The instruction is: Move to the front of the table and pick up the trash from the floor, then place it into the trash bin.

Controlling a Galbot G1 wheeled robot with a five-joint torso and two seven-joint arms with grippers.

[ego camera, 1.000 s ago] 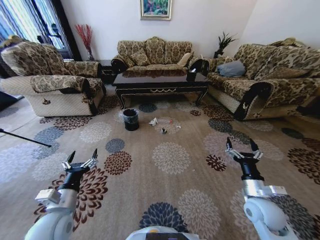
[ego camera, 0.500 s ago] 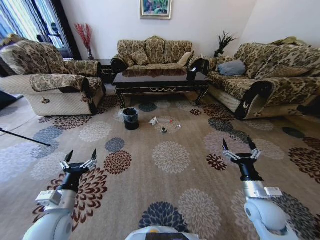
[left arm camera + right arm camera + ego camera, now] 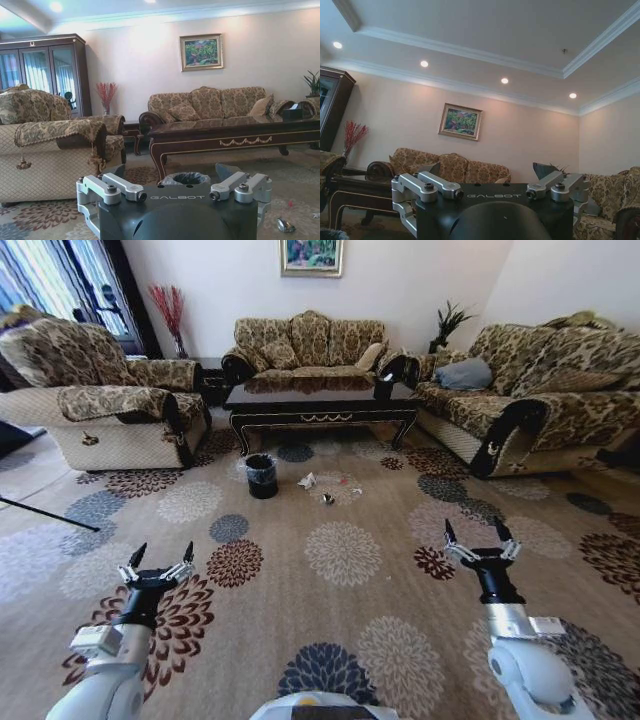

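In the head view, the trash bin (image 3: 261,476) stood on the carpet in front of the table (image 3: 322,406), its clear liner showing; what lay inside could not be told. The trash (image 3: 327,490) lay scattered on the floor just beside it. The left gripper (image 3: 160,561) and right gripper (image 3: 479,539) hovered high over the carpet, both with jaws spread and holding nothing.

In the left wrist view, the bin (image 3: 186,178) sat under the table's (image 3: 235,134) edge, a shiny wrapper (image 3: 284,225) nearby.

In the right wrist view, the right gripper (image 3: 496,176) pointed up toward the ceiling (image 3: 485,30).
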